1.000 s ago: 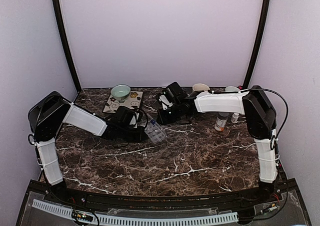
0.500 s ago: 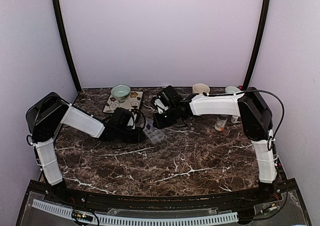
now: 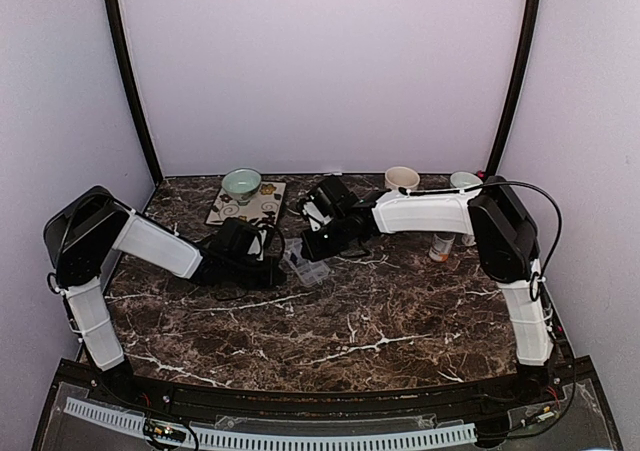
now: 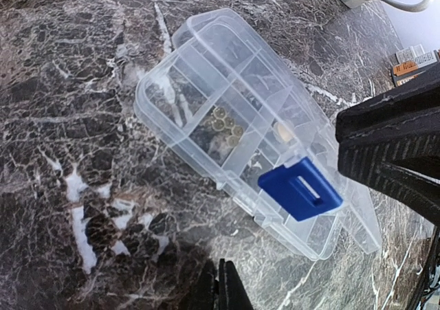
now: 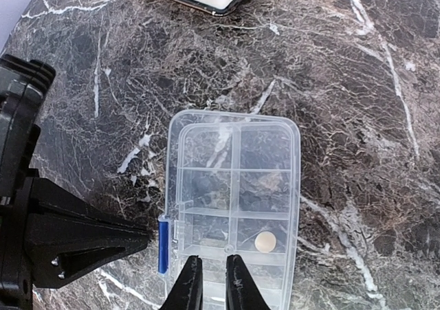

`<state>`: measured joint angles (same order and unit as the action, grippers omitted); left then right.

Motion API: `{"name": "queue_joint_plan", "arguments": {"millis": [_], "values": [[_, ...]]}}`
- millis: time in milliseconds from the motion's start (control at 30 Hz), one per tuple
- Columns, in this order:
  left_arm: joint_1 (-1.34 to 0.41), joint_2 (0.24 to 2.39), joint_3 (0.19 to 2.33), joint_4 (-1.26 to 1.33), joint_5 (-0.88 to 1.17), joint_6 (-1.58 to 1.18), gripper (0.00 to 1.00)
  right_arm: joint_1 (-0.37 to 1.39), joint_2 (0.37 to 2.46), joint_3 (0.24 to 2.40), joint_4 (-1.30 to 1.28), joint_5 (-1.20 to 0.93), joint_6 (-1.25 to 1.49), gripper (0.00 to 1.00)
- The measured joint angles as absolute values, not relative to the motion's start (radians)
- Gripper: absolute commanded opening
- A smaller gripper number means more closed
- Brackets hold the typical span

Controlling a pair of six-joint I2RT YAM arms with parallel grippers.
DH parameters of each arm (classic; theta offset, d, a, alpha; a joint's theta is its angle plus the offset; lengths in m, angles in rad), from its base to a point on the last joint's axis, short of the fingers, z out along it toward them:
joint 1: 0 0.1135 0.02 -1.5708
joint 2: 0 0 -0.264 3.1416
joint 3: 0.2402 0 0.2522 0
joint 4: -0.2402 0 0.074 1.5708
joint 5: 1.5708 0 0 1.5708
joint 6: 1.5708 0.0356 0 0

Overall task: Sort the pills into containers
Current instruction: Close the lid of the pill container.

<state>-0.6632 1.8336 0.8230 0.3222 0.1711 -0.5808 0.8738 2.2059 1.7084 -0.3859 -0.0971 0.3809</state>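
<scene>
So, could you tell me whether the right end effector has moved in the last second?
Yes: the right end effector moved left, away from the orange bottle.

No readable text; bottle label [image 4: 412,67] too blurred.

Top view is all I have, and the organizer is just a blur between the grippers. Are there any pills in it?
Observer: Yes. The right wrist shows one round tan pill in a cell of the organizer.
Operator: Only that one?
Observer: No. The left wrist shows a cluster of small yellowish pills in another cell.
Operator: Which side is the latch on?
Observer: The blue latch faces the left gripper, whose fingers look shut.
</scene>
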Motion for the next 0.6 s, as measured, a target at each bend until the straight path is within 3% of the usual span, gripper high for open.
{"name": "queue_joint_plan", "arguments": {"millis": [600], "values": [[-0.657,1.797,0.803,0.278,0.146,-0.584,0.00,0.894,2.244,1.723,-0.396,-0.109,0.377,0.13]]}}
